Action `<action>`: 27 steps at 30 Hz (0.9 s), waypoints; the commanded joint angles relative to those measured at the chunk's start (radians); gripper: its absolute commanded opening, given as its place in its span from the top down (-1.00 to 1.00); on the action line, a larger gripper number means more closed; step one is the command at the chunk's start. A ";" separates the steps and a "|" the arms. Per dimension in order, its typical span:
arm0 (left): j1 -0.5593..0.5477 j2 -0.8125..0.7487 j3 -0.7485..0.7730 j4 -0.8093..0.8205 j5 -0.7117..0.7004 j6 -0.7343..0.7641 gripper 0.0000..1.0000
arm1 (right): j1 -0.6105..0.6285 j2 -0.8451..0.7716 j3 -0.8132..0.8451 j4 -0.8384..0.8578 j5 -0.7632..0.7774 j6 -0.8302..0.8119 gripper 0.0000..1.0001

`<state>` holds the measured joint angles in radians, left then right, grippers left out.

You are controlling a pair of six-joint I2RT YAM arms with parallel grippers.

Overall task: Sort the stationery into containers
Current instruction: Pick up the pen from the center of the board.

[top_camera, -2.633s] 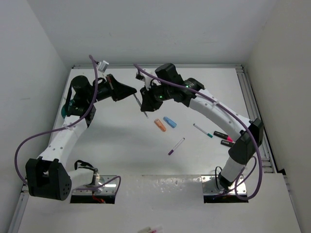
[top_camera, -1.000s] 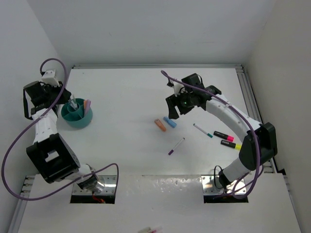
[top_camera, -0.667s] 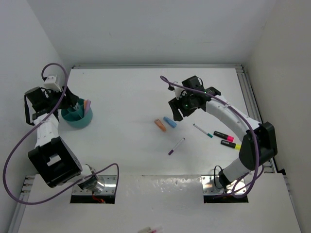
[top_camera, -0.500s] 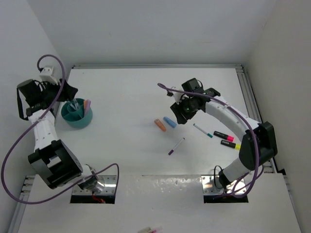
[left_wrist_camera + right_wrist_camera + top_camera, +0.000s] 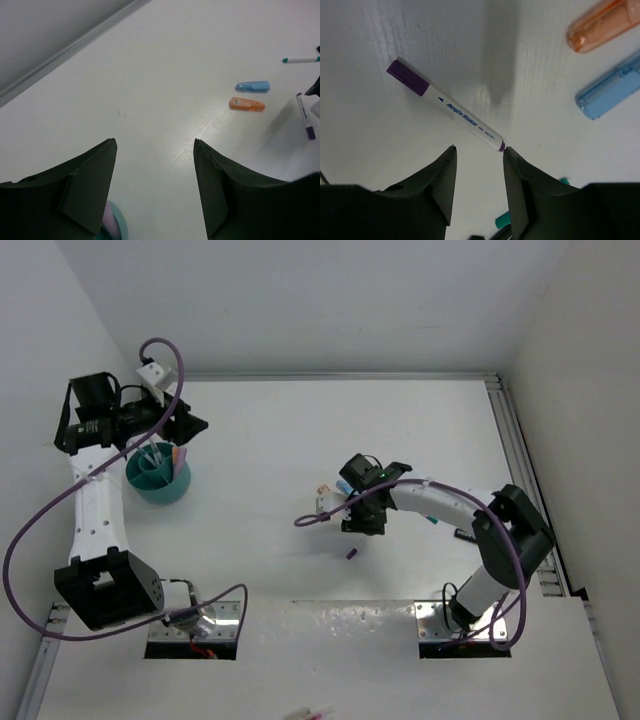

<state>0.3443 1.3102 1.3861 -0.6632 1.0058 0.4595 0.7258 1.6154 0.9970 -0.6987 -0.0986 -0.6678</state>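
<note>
The teal cup (image 5: 158, 480) stands at the left with a peach highlighter (image 5: 179, 455) and pens in it; its rim (image 5: 121, 231) shows beside my left fingers. My left gripper (image 5: 188, 427) (image 5: 155, 144) hangs above and just right of the cup, open and empty. A thin purple pen (image 5: 447, 106) (image 5: 352, 553) lies on the table. My right gripper (image 5: 360, 523) (image 5: 479, 148) hovers low over it, open, and its right fingertip (image 5: 506, 150) is at the pen's plain end. Orange (image 5: 600, 24) (image 5: 246, 104) and blue (image 5: 612, 85) (image 5: 252, 86) highlighters lie close by.
A teal-tipped pen (image 5: 301, 60) (image 5: 431, 520) lies right of the highlighters, partly under my right arm. Purple cables loop from both arms, one (image 5: 320, 520) reaching the table by the right gripper. A metal rail (image 5: 515, 455) runs along the right edge.
My left gripper opened and swung up and to the right away from the cup. My right arm dropped toward the near side over the purple pen, and its jaws widened.
</note>
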 commanded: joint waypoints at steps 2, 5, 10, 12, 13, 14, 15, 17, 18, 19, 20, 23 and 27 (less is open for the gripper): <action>-0.060 -0.094 -0.038 -0.033 -0.036 0.064 -0.38 | 0.026 0.050 -0.024 0.096 0.019 -0.122 0.16; -0.103 -0.098 -0.042 -0.024 -0.105 0.048 -0.38 | 0.027 0.086 -0.038 0.123 0.008 -0.144 0.14; -0.125 -0.114 -0.071 -0.013 -0.134 0.030 -0.38 | 0.026 0.123 -0.070 0.173 0.017 -0.194 0.15; -0.125 -0.132 -0.087 -0.004 -0.144 0.027 -0.38 | 0.026 0.143 -0.081 0.176 0.016 -0.213 0.19; -0.125 -0.137 -0.102 0.010 -0.154 0.024 -0.38 | 0.027 0.147 -0.089 0.180 0.016 -0.220 0.24; -0.125 -0.143 -0.107 0.016 -0.157 0.016 -0.38 | 0.027 0.156 -0.099 0.186 0.017 -0.231 0.40; -0.123 -0.144 -0.113 0.020 -0.159 0.013 -0.38 | 0.029 0.159 -0.107 0.191 0.019 -0.231 0.50; -0.120 -0.150 -0.127 0.039 -0.154 0.002 -0.37 | 0.034 0.159 -0.118 0.200 0.014 -0.228 0.72; -0.119 -0.154 -0.134 0.046 -0.153 -0.018 -0.37 | 0.034 0.153 -0.118 0.199 0.008 -0.216 0.85; -0.110 -0.161 -0.154 0.069 -0.132 -0.022 -0.37 | 0.035 0.144 -0.120 0.194 0.001 -0.208 0.90; -0.099 -0.172 -0.180 0.098 -0.110 -0.045 -0.36 | 0.038 0.127 -0.106 0.188 -0.024 -0.184 0.95; -0.087 -0.193 -0.222 0.129 -0.084 -0.097 -0.35 | 0.029 0.068 -0.068 0.176 -0.056 -0.095 1.00; -0.094 -0.236 -0.308 0.229 0.045 -0.163 -0.35 | -0.012 0.009 0.070 0.145 -0.168 0.121 1.00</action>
<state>0.2489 1.1194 1.1145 -0.5385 0.9314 0.3668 0.7414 1.7107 0.9539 -0.5770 -0.1448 -0.7246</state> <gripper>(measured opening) 0.677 0.089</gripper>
